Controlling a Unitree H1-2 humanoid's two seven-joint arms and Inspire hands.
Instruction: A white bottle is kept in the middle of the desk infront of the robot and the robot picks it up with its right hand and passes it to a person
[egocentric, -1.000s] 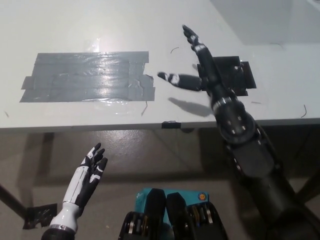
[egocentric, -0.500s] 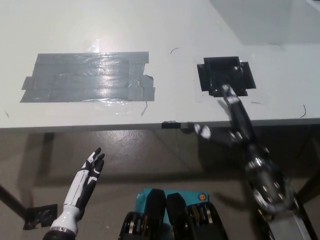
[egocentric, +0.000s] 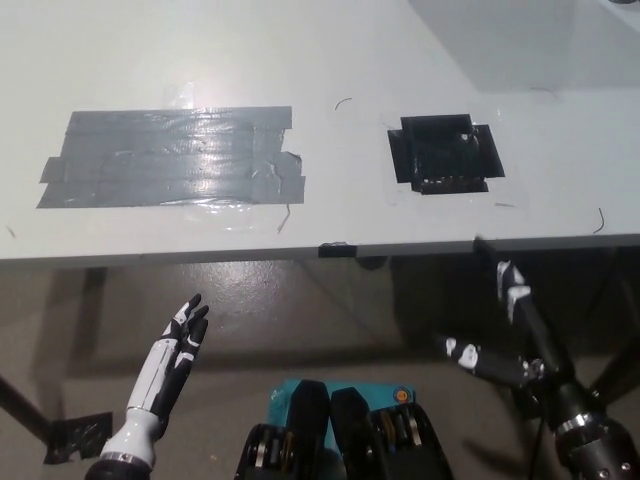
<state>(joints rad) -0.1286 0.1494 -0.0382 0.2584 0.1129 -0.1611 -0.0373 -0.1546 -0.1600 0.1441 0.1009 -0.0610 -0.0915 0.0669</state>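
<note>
- Pale grey desk (egocentric: 330, 60) fills the upper half of my view, its front edge running across the middle.
- Grey tape (egocentric: 170, 157) lies in a wide patch on the desk's left side, glossy under the light.
- Black tape (egocentric: 446, 153) forms a smaller square patch to the right, well apart from the grey one.
- Bottle: I see none on the desk or in either hand.
- My right hand (egocentric: 510, 335) has come back off the desk; a second ago it reached over the black patch, now it hangs below the front edge at lower right.
- Its fingers (egocentric: 512, 290) are spread apart and hold nothing.
- My left hand (egocentric: 172, 358) rests at lower left below the desk, much where it was before, fingers apart and pointing up, holding nothing.
- Brown floor (egocentric: 300, 310) shows beneath the desk, with a dark desk leg (egocentric: 22, 408) at the far left.
</note>
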